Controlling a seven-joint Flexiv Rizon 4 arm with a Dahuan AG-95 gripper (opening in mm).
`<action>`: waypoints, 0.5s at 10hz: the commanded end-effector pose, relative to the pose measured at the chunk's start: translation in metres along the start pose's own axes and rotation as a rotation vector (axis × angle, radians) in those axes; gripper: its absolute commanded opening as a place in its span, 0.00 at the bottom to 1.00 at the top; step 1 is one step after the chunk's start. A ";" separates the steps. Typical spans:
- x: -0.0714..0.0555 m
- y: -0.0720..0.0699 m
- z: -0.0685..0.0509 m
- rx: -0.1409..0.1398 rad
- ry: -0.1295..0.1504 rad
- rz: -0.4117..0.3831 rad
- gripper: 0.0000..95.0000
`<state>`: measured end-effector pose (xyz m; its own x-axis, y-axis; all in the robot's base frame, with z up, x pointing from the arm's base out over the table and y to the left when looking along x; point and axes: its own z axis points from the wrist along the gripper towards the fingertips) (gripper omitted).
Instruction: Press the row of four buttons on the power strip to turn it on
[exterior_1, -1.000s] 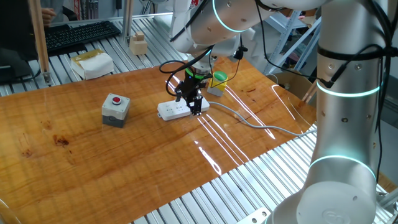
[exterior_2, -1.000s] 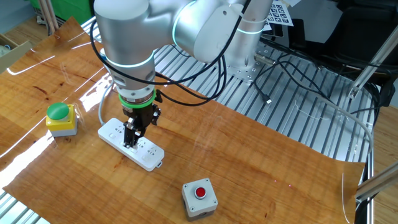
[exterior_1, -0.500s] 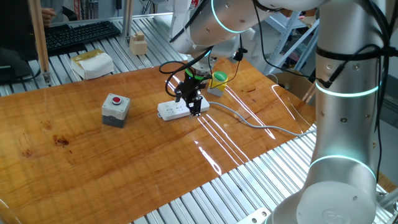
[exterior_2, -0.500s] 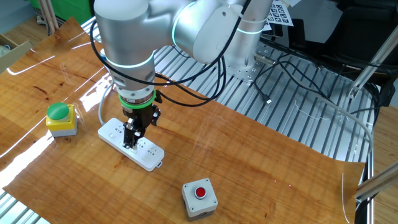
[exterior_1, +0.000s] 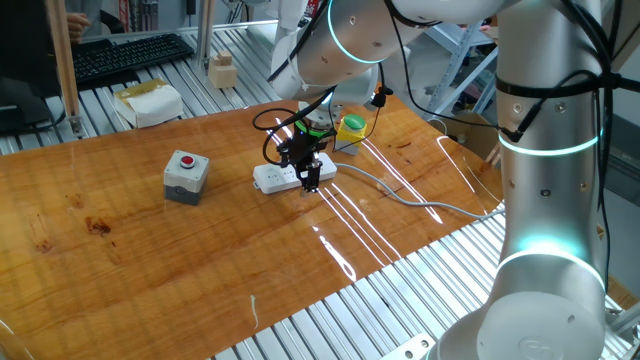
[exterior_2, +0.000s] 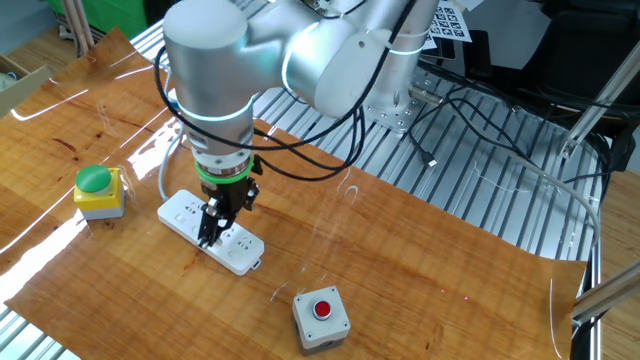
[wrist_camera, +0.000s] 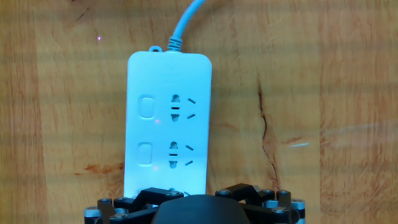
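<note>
Over power strip: end effector pointing down, fingers spread wide, holding nothing; contact unclear.

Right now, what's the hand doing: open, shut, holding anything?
Hand: open, holding nothing, fingertips down at the power strip.
</note>
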<state>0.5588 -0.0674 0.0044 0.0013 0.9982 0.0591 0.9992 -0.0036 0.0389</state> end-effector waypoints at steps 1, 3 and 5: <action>-0.001 0.001 -0.007 0.035 -0.001 0.007 1.00; 0.000 0.000 -0.018 0.058 -0.002 0.003 1.00; 0.006 -0.002 -0.022 0.058 0.000 0.015 1.00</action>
<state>0.5582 -0.0615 0.0240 0.0183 0.9979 0.0618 0.9996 -0.0169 -0.0242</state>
